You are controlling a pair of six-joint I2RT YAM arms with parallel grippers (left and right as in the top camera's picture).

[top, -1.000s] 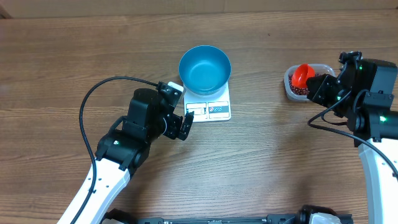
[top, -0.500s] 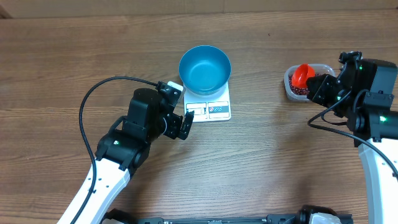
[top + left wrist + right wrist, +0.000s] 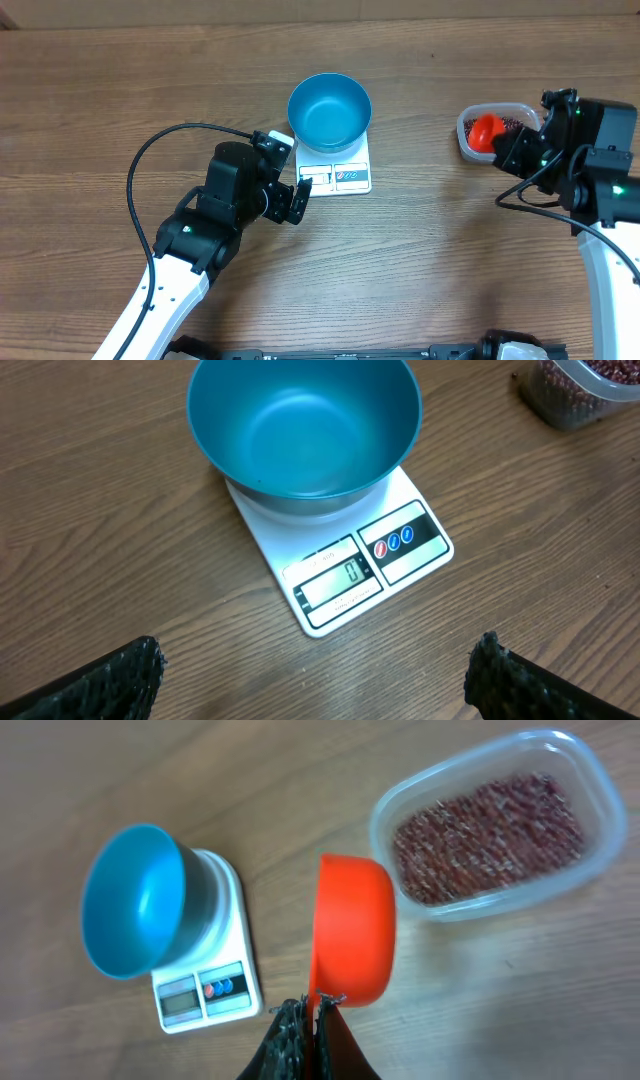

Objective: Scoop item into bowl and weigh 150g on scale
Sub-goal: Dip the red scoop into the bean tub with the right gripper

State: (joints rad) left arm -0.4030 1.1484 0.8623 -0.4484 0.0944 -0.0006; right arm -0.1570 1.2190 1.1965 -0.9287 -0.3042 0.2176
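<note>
Right wrist: smooth orange scoop (image 3: pixel 352 930); grainy red-brown beans (image 3: pixel 485 835) in clear rounded tub (image 3: pixel 590 780).

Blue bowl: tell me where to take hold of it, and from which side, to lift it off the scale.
Pinch the rim of the blue bowl from above, one finger inside the wall and one outside. It stands upright, open and empty on the scale, and its round body looks too wide to span. The rim section facing the open left end effector is probably easiest.
</note>
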